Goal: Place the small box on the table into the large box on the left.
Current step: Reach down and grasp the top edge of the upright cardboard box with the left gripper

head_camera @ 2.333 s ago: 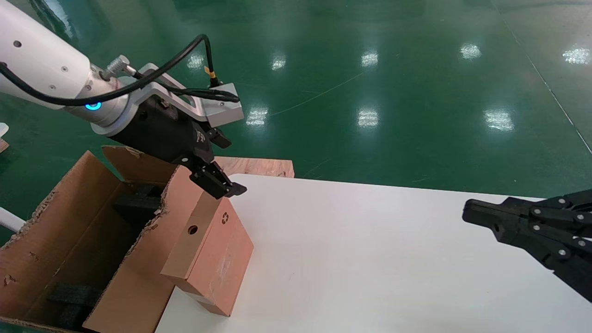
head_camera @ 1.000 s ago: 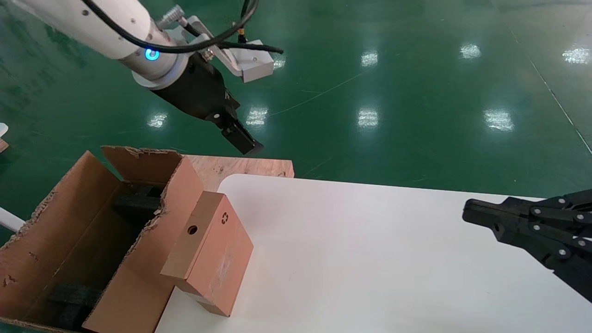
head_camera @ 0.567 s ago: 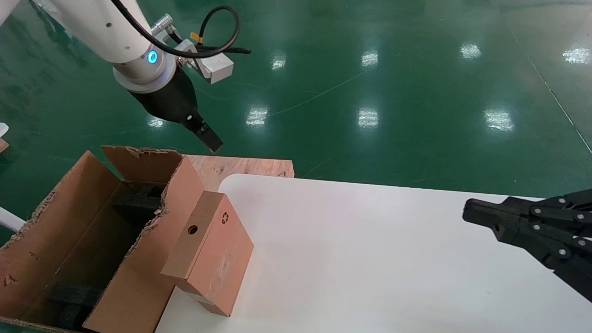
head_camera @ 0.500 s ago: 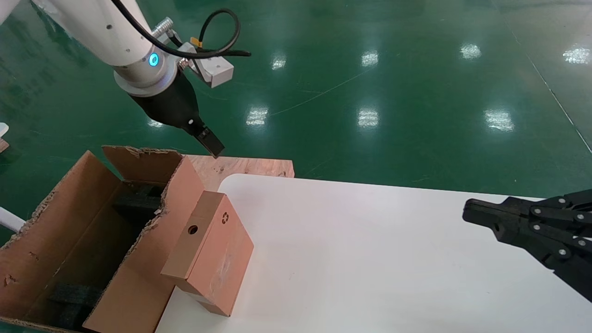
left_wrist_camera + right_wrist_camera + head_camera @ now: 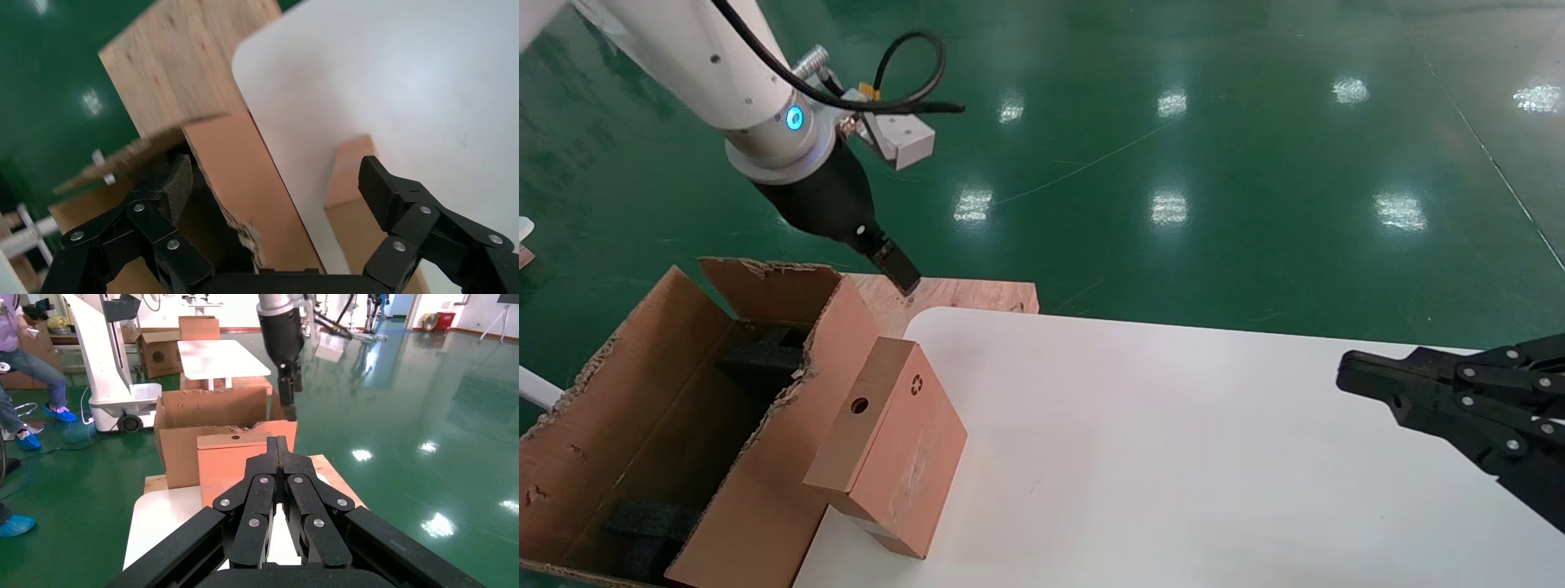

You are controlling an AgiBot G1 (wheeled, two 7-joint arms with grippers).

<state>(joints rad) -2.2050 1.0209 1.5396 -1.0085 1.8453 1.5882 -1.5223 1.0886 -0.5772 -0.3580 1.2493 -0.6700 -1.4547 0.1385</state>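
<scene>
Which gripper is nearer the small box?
Left. The left gripper hovers open above and behind the small box, touching nothing; the right gripper sits shut over the table's far right side.

The table [image 5: 1173,457] is a smooth white top with rounded corners. The small box [image 5: 887,457] is the only thing lying on it, at the left edge and short of the far-left corner. It sits tilted, leaning against the wall of the large box [image 5: 756,490], which stands just off the table's left edge. A plywood board [image 5: 960,294] lies behind the far-left corner, partly under the tabletop. Around them is a glossy green floor [image 5: 1214,147].
</scene>
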